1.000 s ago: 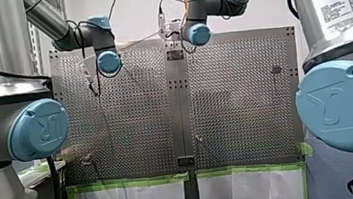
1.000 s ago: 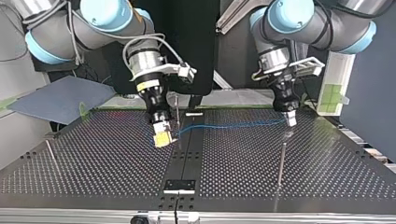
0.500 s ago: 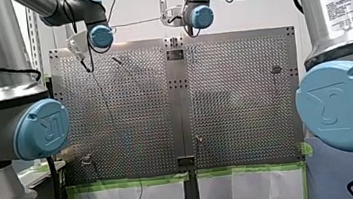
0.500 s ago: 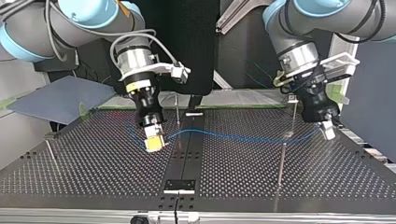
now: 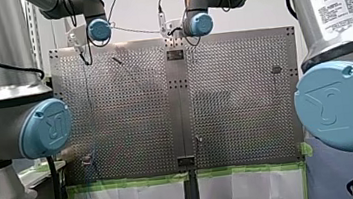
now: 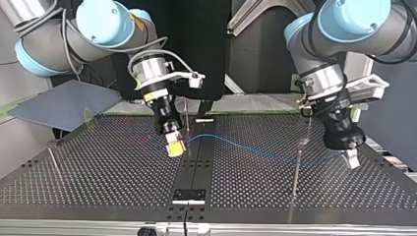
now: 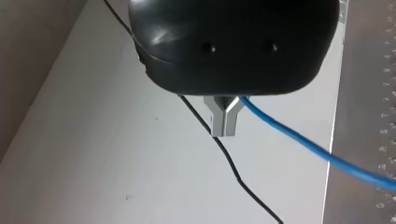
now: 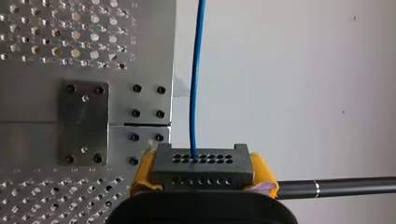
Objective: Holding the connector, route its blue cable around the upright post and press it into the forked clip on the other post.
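Note:
In the right wrist view my right gripper [image 8: 201,186] has its yellow pads shut on a black connector [image 8: 201,165]. A blue cable [image 8: 194,84] leaves the connector's face. In the top view that right gripper [image 6: 174,146] hangs just beside a thin upright post [image 6: 187,123] at the middle. The blue cable [image 6: 255,150] sags across to my left gripper [image 6: 351,158] at the view's right. In the left wrist view the metal fingers [image 7: 224,119] are together, and the blue cable [image 7: 317,149] runs out from them. Two more thin posts [image 6: 296,172] [image 6: 309,120] stand near the cable.
The perforated table [image 6: 98,172] has a dark centre strip [image 6: 196,162] with a small plate [image 6: 188,195] near the front. A short post [image 6: 54,162] stands at the top view's left. A black cable [image 7: 224,154] crosses under my left gripper. A dark rod [image 8: 336,186] lies beside the connector.
In the top view my left gripper has moved right and nearer the camera, pulling the cable lower. My right gripper has shifted slightly toward the middle post.

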`<control>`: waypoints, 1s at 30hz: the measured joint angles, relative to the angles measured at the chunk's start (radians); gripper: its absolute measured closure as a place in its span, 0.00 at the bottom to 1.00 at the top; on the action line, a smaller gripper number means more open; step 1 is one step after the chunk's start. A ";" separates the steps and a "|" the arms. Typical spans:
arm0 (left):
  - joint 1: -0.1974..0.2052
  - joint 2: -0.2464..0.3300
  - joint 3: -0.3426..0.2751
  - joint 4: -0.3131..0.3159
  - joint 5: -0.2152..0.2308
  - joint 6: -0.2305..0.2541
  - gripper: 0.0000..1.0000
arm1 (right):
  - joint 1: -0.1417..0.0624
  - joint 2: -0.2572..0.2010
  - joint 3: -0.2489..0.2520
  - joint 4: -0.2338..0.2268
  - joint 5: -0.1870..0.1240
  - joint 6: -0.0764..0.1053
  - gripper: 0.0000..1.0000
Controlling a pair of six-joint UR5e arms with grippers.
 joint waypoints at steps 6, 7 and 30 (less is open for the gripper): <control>0.027 -0.016 0.011 0.000 0.033 -0.010 1.00 | 0.000 0.022 -0.029 0.006 -0.020 0.000 1.00; 0.032 -0.023 0.013 0.000 0.041 -0.012 1.00 | 0.000 0.026 -0.034 0.007 -0.023 0.001 1.00; 0.201 -0.187 0.063 0.011 0.216 -0.078 1.00 | 0.024 0.162 -0.142 0.008 -0.054 0.001 1.00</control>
